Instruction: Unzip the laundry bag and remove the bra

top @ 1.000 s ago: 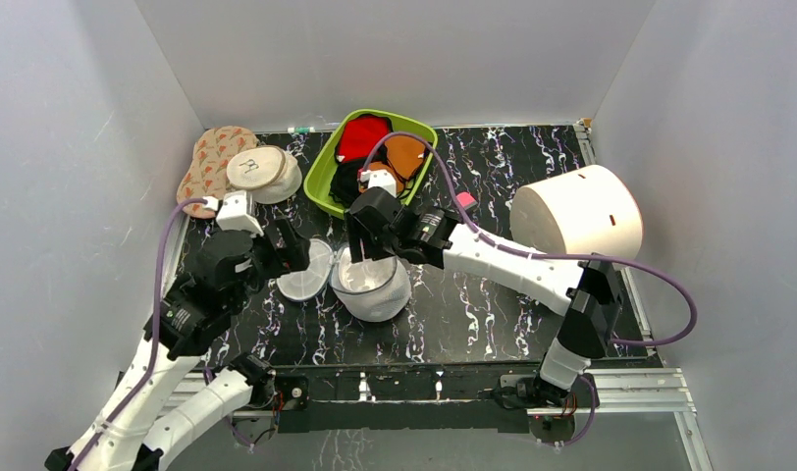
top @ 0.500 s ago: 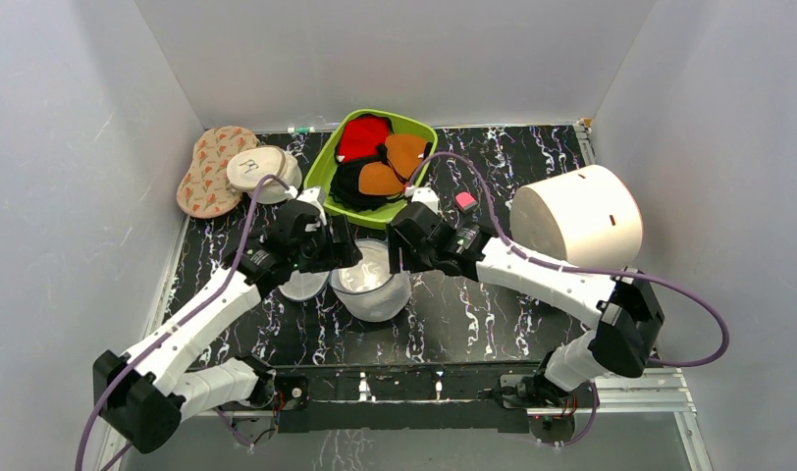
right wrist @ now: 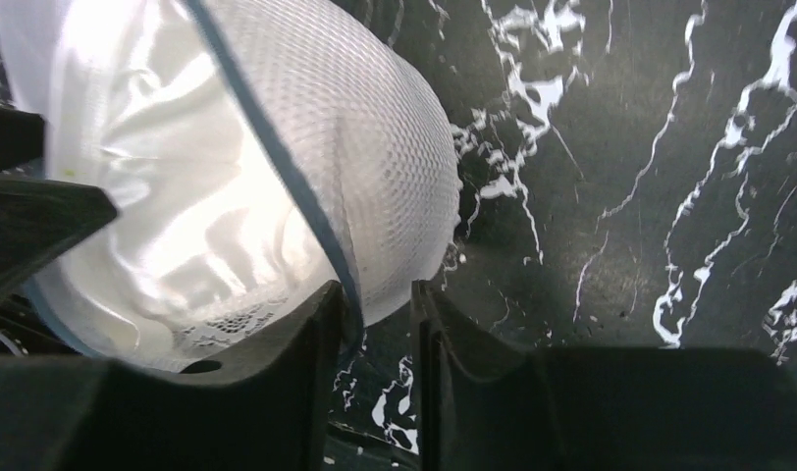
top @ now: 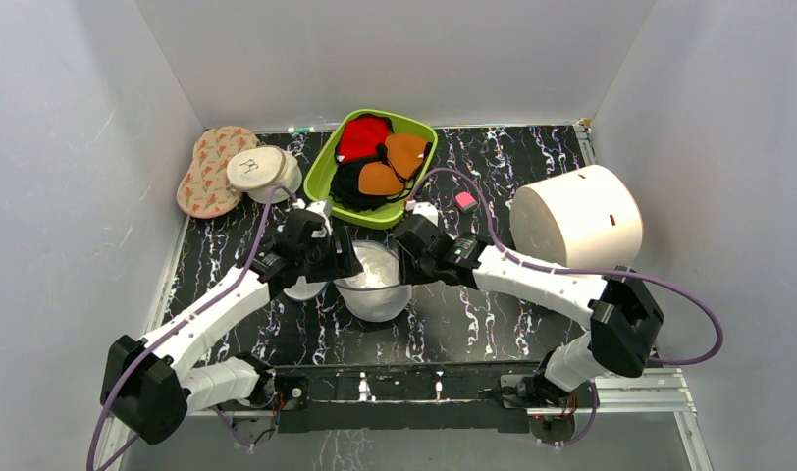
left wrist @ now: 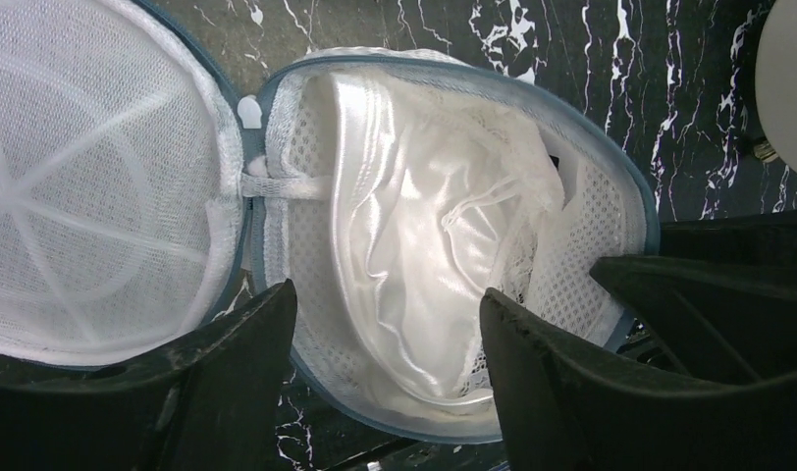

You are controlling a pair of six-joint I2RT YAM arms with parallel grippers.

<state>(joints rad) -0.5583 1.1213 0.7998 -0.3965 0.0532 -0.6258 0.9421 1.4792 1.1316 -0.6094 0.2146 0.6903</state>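
Laundry bag [top: 373,287] sits unzipped on the black marbled tabletop [top: 512,314], near the middle and just in front of the green bin [top: 325,179]. Its two mesh halves are hinged open side by side: the flat half [left wrist: 90,196] lies to the left and the deeper half [left wrist: 596,221] is cupped upward. From the left wrist view I see the bra [left wrist: 414,245] inside that deeper half, white and glossy, bunched in folds with a lacy edge at its lower right. My left hand [left wrist: 383,292] hangs directly over the bra with its fingers spread wide, one toward the hinge and one toward the far rim; I cannot tell whether they touch the fabric. My right hand [right wrist: 375,294] is narrowed onto the right rim of the laundry bag, and the grey-blue zipper edge [right wrist: 277,157] and a fold of mesh run down between its fingers. In the overhead view both hands meet at the bag from opposite sides. The large white cylinder [top: 576,216] stands well apart to the right.
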